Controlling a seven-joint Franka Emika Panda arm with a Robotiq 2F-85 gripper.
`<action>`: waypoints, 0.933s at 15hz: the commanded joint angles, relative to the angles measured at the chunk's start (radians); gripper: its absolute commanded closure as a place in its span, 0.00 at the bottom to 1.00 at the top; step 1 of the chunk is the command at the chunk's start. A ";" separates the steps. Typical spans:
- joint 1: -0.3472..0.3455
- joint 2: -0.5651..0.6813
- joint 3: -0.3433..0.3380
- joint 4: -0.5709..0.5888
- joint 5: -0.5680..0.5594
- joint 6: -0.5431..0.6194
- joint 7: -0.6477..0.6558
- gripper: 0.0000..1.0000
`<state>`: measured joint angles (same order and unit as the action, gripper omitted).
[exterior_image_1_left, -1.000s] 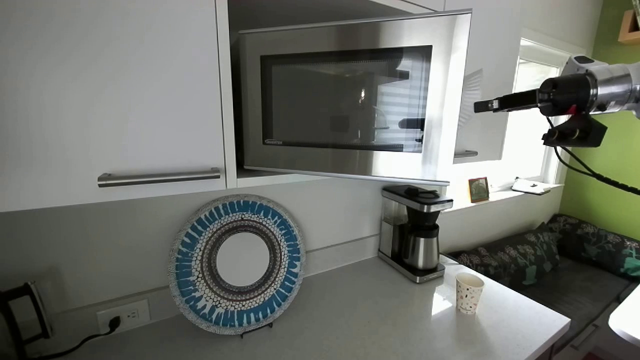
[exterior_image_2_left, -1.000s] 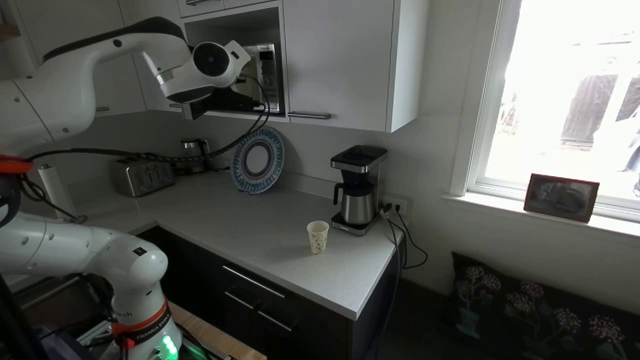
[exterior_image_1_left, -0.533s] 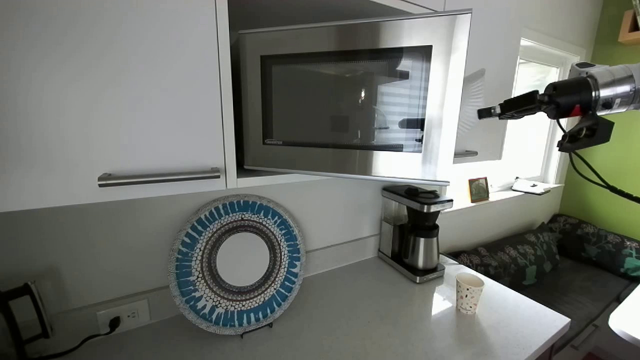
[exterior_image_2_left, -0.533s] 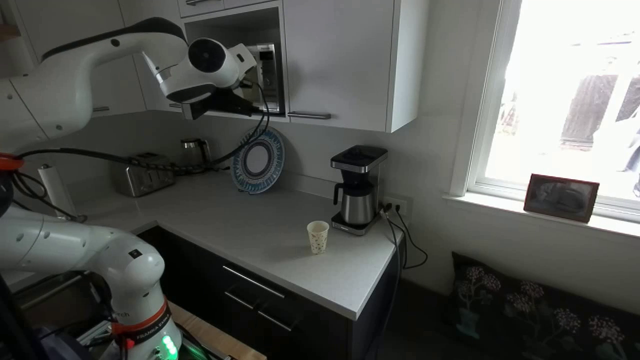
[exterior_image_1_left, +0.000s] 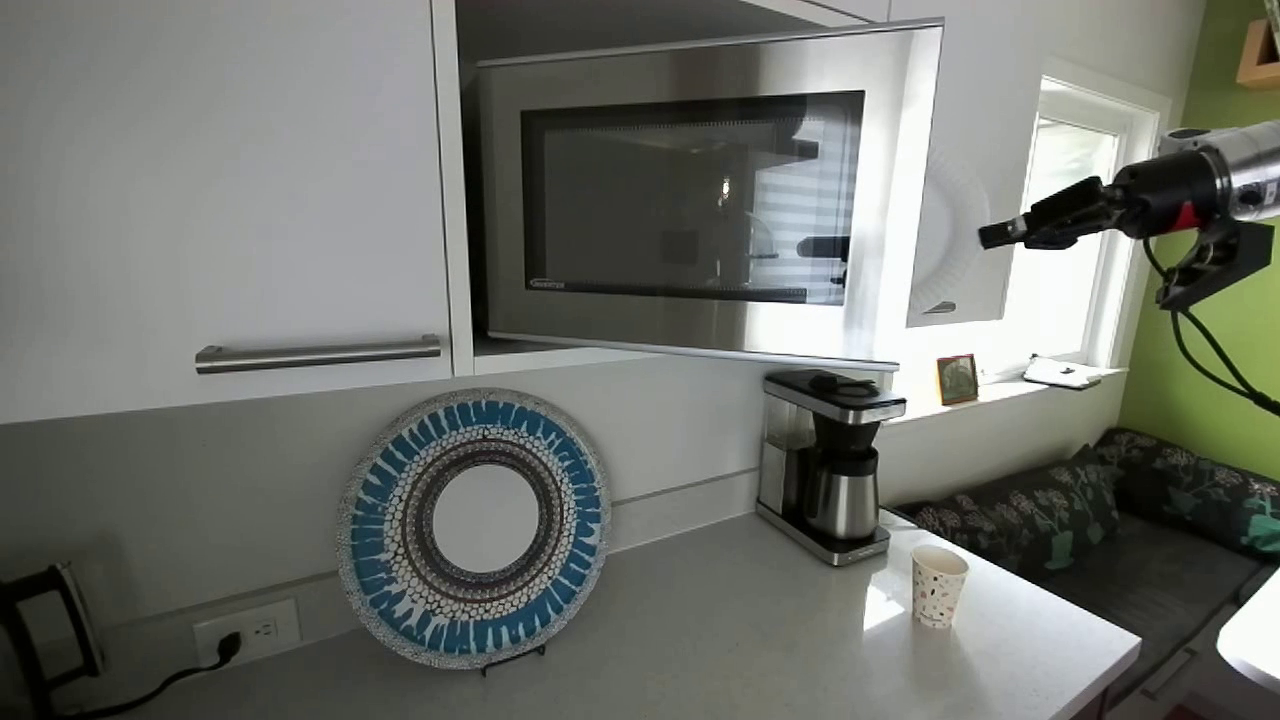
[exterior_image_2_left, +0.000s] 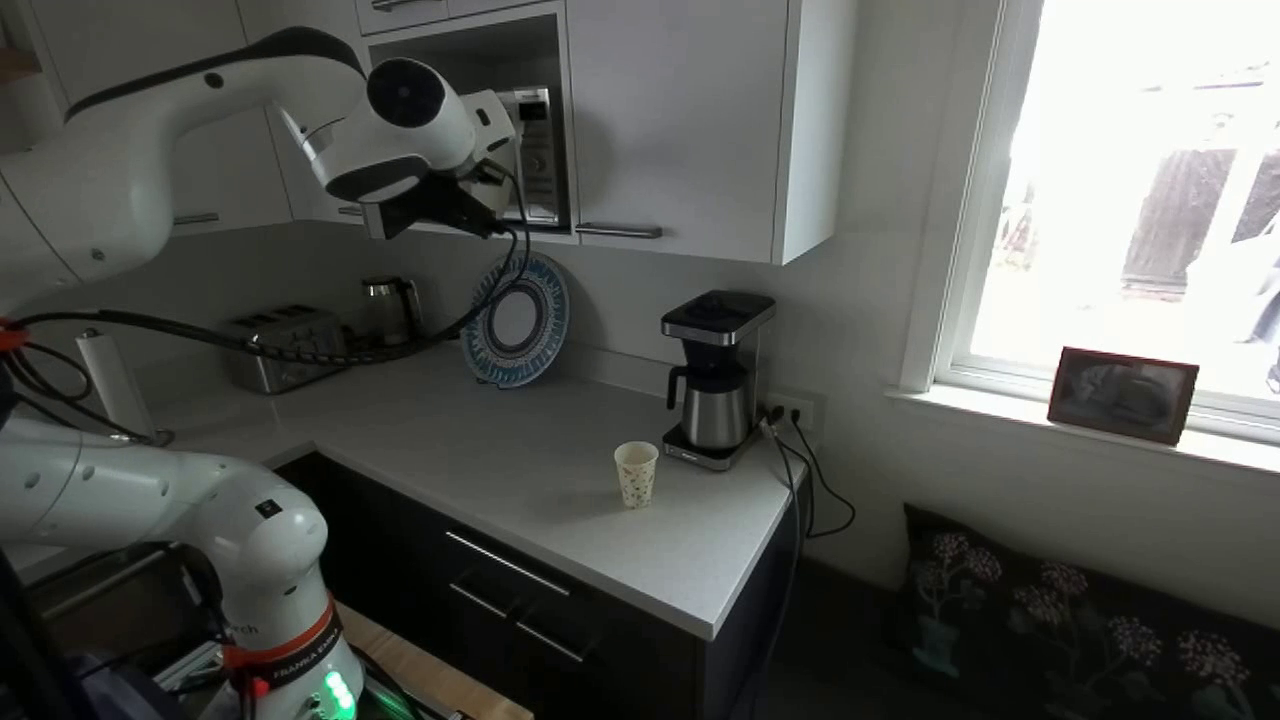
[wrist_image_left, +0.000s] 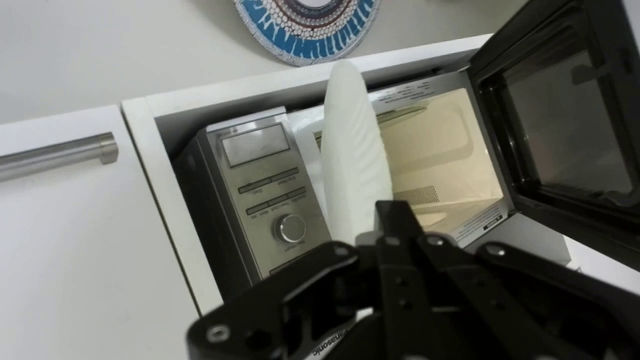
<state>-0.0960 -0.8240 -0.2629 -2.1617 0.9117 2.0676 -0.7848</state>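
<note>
A white fluted plate (wrist_image_left: 352, 150), seen almost edge-on in the wrist view, has my gripper (wrist_image_left: 384, 225) shut on its near edge. It hangs in front of an open microwave, between the control panel (wrist_image_left: 267, 185) and the cream-coloured cavity (wrist_image_left: 440, 150). In an exterior view my gripper (exterior_image_1_left: 1003, 233) points at the microwave door (exterior_image_1_left: 700, 330), to its right. Part of the plate (exterior_image_1_left: 945, 240) shows there as a pale fan; the door hides the rest. The arm's wrist (exterior_image_2_left: 420, 140) blocks the fingers in an exterior view, with the microwave (exterior_image_2_left: 540, 150) behind it.
The open door swings out of the cabinet alcove. Below, a coffee maker (exterior_image_1_left: 830, 470), a patterned paper cup (exterior_image_1_left: 938, 587) and a blue round plaque (exterior_image_1_left: 375, 525) stand on the counter (exterior_image_1_left: 700, 640). A cable (exterior_image_2_left: 250, 345) hangs from the arm above the toaster (exterior_image_2_left: 285, 350).
My gripper has drawn back from the microwave door, with its tips dipping lower. The plate has come along and turned. The door, cup and coffee maker stay where they were.
</note>
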 joint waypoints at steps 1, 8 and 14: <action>0.060 0.006 -0.041 0.018 0.033 -0.104 0.093 1.00; 0.087 0.057 -0.016 0.022 0.233 -0.115 0.115 1.00; 0.055 0.143 0.081 0.020 0.381 -0.041 0.145 1.00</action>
<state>-0.0143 -0.7269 -0.2391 -2.1490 1.2289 1.9732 -0.6748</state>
